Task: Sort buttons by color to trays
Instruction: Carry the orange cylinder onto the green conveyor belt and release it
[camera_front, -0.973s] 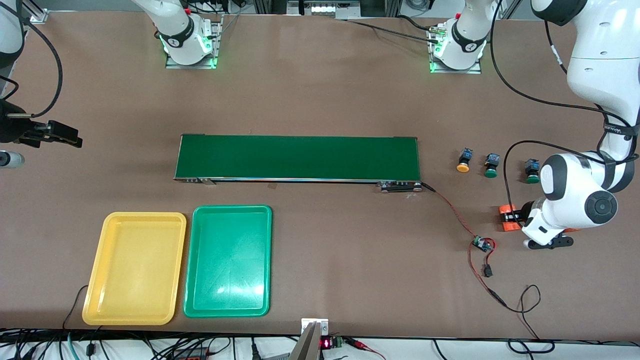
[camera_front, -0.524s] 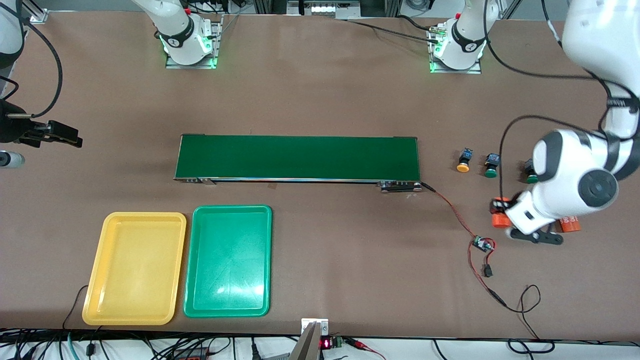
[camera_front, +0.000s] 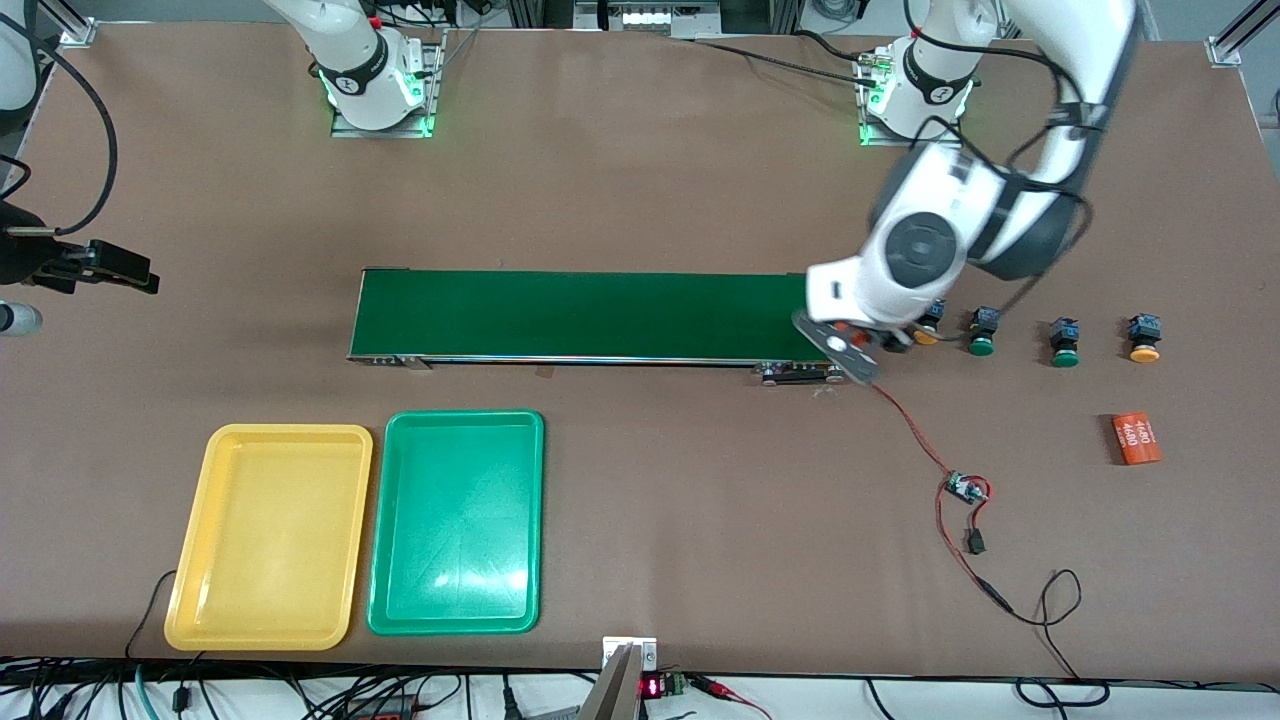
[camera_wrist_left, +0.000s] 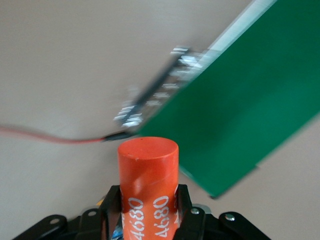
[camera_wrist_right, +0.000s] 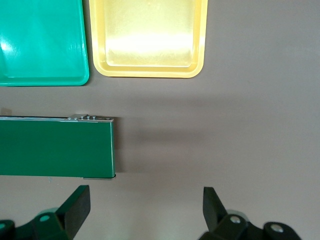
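Observation:
Four buttons lie in a row off the conveyor's left-arm end: an orange-capped one (camera_front: 1143, 340) partly hidden by the left hand, two green-capped ones (camera_front: 1064, 343) (camera_front: 982, 333), and a second orange-capped one (camera_front: 930, 334). My left gripper (camera_front: 858, 348) (camera_wrist_left: 147, 202) hangs over the belt's end, shut on an orange cylinder (camera_wrist_left: 147, 167) marked "4680". The yellow tray (camera_front: 268, 535) (camera_wrist_right: 147, 35) and green tray (camera_front: 457, 520) (camera_wrist_right: 40, 40) lie side by side near the front camera, with nothing in them. My right gripper (camera_front: 125, 272) (camera_wrist_right: 146, 205) waits open past the belt's right-arm end.
The long dark-green conveyor belt (camera_front: 595, 313) (camera_wrist_left: 240, 115) (camera_wrist_right: 55, 145) crosses the table's middle. A red-and-black wire with a small circuit board (camera_front: 966, 488) trails from its end toward the front camera. A second orange "4680" cylinder (camera_front: 1136, 438) lies near the buttons.
The left arm lifted the orange cylinder off the table and swung it to the conveyor's end, uncovering a fourth button and the second cylinder. The right arm has not moved.

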